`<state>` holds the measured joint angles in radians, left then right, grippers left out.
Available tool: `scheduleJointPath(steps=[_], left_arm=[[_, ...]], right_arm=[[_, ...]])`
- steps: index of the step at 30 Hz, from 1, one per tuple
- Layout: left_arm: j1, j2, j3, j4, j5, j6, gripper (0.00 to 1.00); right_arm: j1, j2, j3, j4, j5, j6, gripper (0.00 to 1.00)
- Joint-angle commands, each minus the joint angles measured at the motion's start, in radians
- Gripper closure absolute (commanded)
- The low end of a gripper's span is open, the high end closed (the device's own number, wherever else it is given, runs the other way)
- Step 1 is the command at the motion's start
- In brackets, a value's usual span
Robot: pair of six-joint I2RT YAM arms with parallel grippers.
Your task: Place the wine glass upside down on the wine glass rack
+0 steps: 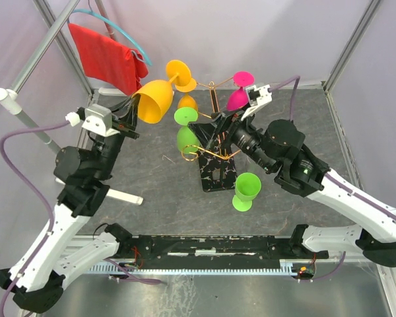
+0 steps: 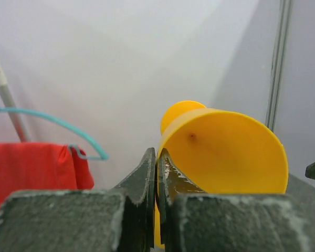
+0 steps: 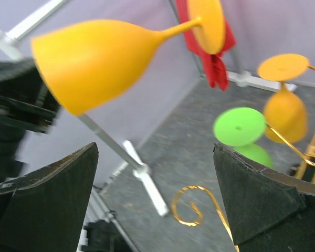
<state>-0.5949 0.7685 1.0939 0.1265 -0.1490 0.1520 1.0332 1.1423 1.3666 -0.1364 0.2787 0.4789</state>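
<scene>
The left tool [image 1: 134, 107] is closed on the rim of the orange wine glass [image 1: 155, 99], pinching the thin wall of the bowl between its 2 fingers [image 2: 147, 176]. The glass hangs in the air over the far left part of the counter [image 1: 158, 178], lying almost on its side: the open bowl faces the tool, and the stem and round foot point toward the far edge. It touches neither the counter nor the wine glass rack [image 1: 216, 170].

The rack stands about midway across the counter, nearer the far edge, its gold wire arms rising from a black, white-veined base. 3 glasses hang on it, foot up: a smaller orange glass [image 1: 188, 103] on the far left side, a green glass [image 1: 187, 139] on the left side, and a pink glass [image 1: 237, 99] on the far right side. The held glass is just left of the rack, close to the smaller orange one but apart from it.

The right tool [image 1: 208, 129] is wide open with nothing between its fingers. It hovers over the rack, and a curled gold arm end [image 3: 191, 207] shows below it.

Another green glass [image 1: 246, 190] stands upright on the counter beside the base's near right corner. A red cloth [image 1: 105, 59] hangs on a teal hanger [image 1: 129, 38] beyond the far left corner.
</scene>
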Motion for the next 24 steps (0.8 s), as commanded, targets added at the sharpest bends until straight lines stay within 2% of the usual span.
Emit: scheduleJointPath(steps=[1, 5, 9, 19, 24], left_arm=[[0.003, 0.001, -0.092, 0.508, 0.079, 0.111, 0.97], [0.003, 0.009, -0.233, 0.763, 0.085, 0.143, 0.97], [0.001, 0.032, -0.297, 0.892, 0.090, 0.165, 0.97], [-0.001, 0.067, -0.399, 1.108, 0.091, 0.174, 0.97], [-0.005, 0.086, -0.436, 1.178, 0.102, 0.153, 0.97]], right_arm=[[-0.001, -0.019, 0.009, 0.276, -0.075, 0.145, 0.02], [-0.001, -0.029, -0.023, 0.392, -0.060, 0.215, 0.02], [-0.001, -0.011, -0.027, 0.475, -0.058, 0.281, 0.02], [-0.007, 0.056, -0.005, 0.558, -0.007, 0.333, 0.03], [-0.039, 0.133, 0.030, 0.592, -0.060, 0.392, 0.04]])
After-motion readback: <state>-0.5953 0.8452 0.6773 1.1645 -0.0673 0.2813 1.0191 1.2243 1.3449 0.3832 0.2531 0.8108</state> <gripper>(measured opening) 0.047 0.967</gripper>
